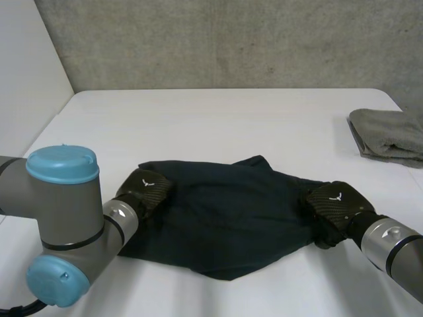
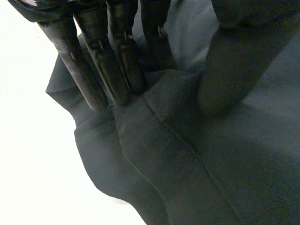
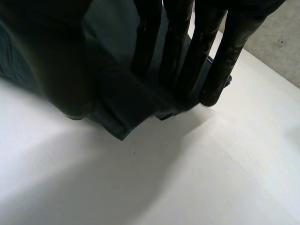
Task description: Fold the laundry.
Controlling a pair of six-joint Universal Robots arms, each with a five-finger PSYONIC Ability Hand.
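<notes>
The left hand (image 1: pixel 147 188) pinched a ridge of cloth between straight fingers (image 2: pixel 93 79) and thumb at the left edge of the dark garment (image 1: pixel 225 218), which lay crumpled on the near table (image 1: pixel 218 125) with open room beyond. The right hand (image 1: pixel 337 208) pinched its right edge likewise. A grey towel (image 1: pixel 390 135) lay far right.

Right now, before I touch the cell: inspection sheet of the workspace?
Surface: white table, no spills seen.
Job's things: dark garment lying loosely in the near middle, unfolded; grey towel folded at the far right edge.
Clutter: nothing seen.
Robot hands: left robot hand on the garment's left end, cloth pinched between fingers and thumb; right robot hand on its right end, pinching likewise.
Cables: nothing seen on the table.
Surroundings: grey concrete wall behind the table.
</notes>
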